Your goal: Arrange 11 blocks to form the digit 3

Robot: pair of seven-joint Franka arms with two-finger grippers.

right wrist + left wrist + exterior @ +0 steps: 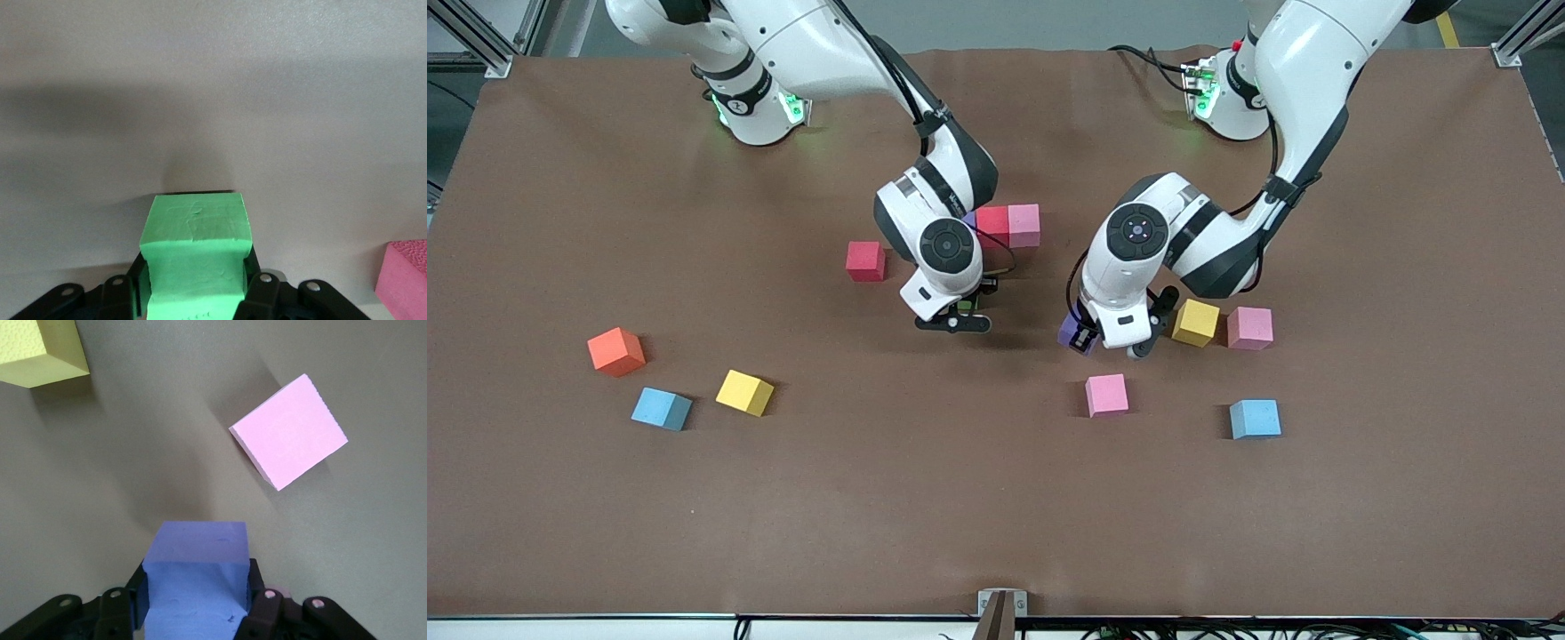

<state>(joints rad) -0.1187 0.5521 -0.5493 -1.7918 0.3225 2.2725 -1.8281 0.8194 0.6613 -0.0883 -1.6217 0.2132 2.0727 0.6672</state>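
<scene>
The left gripper (197, 613) clamped a purple cube (195, 583) — over bare table (960, 498). The right gripper (193, 297) clamped a green cube (195, 257).

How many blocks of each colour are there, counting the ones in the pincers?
Red blocks: 2
Pink blocks: 3
Yellow blocks: 2
Blue blocks: 2
Purple blocks: 2
Green block: 1
Orange block: 1
Total in clear sight: 13
</scene>
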